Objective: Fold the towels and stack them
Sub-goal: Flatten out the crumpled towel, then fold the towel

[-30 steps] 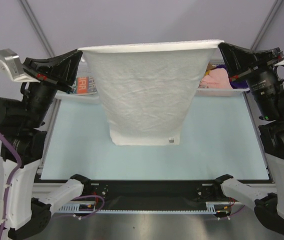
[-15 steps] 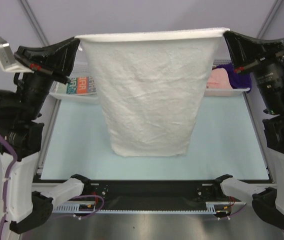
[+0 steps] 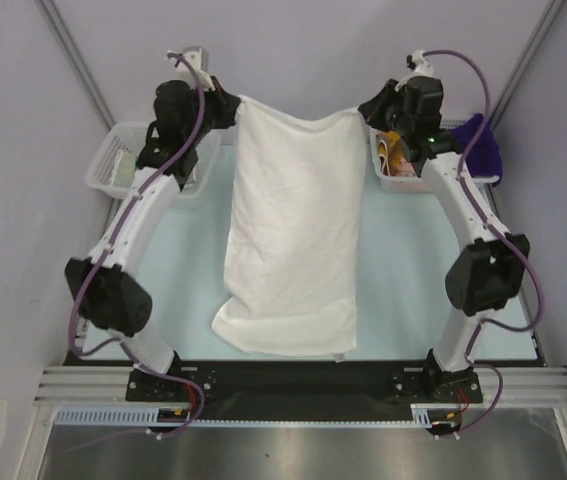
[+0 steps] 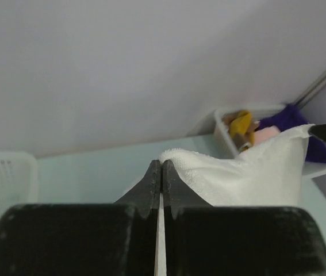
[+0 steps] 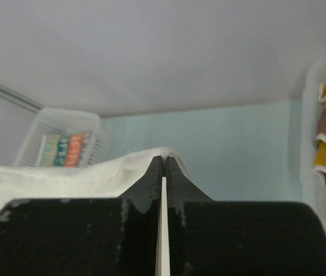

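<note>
Towel material: white towel (image 3: 293,230), nubby terry, soft, creased; a long rectangle.
Towel position: far corners lifted at the far side of the pale blue surface (image 3: 433,260), the far edge sagging between them; the near hem lay rumpled on the surface, close to its near edge.
Left jaws: pressed together, pinching the far-left corner.
Right jaws: pressed together, pinching the far-right corner.
Baskets: white plastic mesh; left basket (image 3: 108,165) far left, right basket (image 3: 395,183) far right, with a purple towel (image 3: 480,148) in its right end, draped over the rim.
Change: half a second before, the towel had hung high, its top edge stretched taut and the hem clear of the surface; the arms had since reached far and the hem had come down.
</note>
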Robot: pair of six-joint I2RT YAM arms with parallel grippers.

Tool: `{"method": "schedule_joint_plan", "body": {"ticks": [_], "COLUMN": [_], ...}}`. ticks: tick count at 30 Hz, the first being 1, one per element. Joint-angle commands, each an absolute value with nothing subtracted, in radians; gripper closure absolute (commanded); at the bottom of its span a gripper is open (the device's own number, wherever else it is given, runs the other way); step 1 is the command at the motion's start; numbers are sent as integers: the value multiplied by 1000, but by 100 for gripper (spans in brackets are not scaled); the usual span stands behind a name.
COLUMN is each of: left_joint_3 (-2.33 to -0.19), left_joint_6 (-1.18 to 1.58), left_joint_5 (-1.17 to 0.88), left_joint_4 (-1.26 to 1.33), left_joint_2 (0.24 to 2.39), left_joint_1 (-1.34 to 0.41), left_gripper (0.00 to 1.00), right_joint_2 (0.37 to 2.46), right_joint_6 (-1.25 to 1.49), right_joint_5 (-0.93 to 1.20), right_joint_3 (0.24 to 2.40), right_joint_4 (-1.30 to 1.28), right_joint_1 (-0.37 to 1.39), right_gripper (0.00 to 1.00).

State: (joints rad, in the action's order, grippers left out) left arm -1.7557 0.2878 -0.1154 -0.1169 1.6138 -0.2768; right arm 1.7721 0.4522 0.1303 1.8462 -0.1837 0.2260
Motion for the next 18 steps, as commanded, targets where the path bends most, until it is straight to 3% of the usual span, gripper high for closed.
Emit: {"method": "schedule_joint_plan", "body": {"ticks": [1, 9, 18], "left_joint_3": [-1756, -2040, -2243], "left_joint_6": [282, 291, 291], "left_joint_5": [-87, -100, -103], "left_joint_4": [-20, -29, -35], "left_joint_2": [1699, 2037, 2184], "left_joint_1": [-252, -230, -199], "left_gripper": [100, 100, 100], "right_joint_2": [1845, 2104, 2330], "right_joint_6": [465, 472, 477], "right_joint_5": [167, 196, 201], "right_joint_3": [1893, 2094, 2367], "right_joint_4": [-98, -77, -118], "right_joint_1": [210, 190, 181], "right_gripper": [100, 100, 100]}}
